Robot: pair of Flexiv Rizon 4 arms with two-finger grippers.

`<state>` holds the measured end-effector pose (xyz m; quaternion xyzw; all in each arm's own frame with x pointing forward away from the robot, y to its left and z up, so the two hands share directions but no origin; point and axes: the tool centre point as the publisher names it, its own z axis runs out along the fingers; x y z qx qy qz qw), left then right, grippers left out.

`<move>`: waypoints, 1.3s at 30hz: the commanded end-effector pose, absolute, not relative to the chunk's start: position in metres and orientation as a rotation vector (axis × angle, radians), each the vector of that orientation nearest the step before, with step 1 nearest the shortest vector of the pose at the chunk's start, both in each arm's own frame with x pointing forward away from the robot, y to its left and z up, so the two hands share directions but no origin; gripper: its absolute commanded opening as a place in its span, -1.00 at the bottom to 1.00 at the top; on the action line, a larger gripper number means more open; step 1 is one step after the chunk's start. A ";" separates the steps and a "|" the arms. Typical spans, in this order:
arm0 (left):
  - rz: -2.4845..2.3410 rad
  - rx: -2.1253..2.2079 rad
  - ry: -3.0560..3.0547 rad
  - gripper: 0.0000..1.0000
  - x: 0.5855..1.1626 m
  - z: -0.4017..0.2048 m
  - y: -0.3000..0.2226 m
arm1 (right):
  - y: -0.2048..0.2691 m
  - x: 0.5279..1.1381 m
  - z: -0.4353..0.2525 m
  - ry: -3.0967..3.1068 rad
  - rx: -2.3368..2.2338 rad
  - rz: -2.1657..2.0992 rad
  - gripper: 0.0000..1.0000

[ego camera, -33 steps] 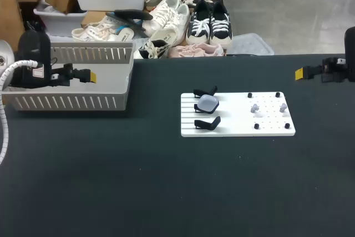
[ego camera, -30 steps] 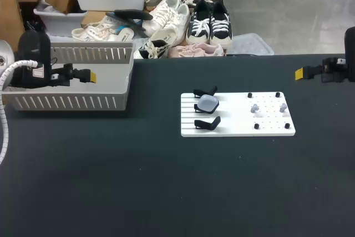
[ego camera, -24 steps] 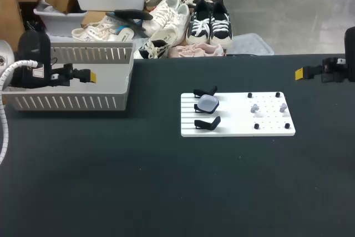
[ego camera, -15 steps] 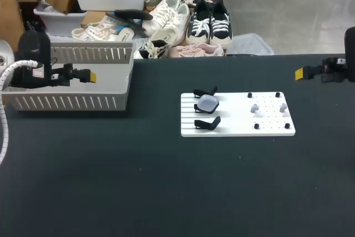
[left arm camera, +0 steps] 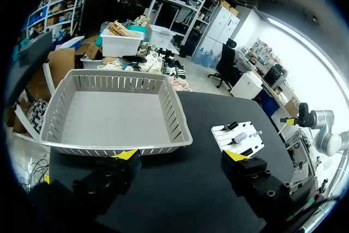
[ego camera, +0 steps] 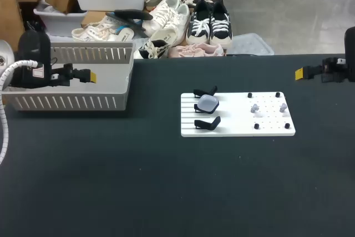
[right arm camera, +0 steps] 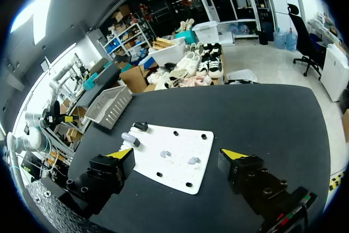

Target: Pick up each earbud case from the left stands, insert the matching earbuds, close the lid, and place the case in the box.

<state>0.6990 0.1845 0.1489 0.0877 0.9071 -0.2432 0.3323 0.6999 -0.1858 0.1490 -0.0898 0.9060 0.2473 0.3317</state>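
Earbud case (ego camera: 207,103) sits between black stands (ego camera: 206,122) on the left part of the white board (ego camera: 238,129); earbuds (ego camera: 255,108) lie on its right part; left gripper (left arm camera: 182,156) hangs wide open and empty by the grey box (ego camera: 66,102) at the left; right gripper (right arm camera: 178,153) wide open, empty, far right

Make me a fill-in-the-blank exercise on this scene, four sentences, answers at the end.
1. The earbud case sits on the white board between two ____ stands.
2. The number of loose earbuds lying on the board is ____.
3. The grey basket holds ____.
4. The left gripper hangs with its fingers ____.

Missing words: black; two; nothing; open.
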 end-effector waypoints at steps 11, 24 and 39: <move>-0.649 0.590 2.197 1.00 0.722 0.170 0.157 | -0.187 0.701 0.149 2.370 -0.237 0.648 1.00; -0.677 1.188 1.937 1.00 0.727 0.167 0.084 | -0.187 0.701 0.149 2.370 -0.237 0.648 1.00; -0.772 1.526 1.706 1.00 0.727 0.133 0.013 | -0.187 0.701 0.149 2.370 -0.237 0.648 1.00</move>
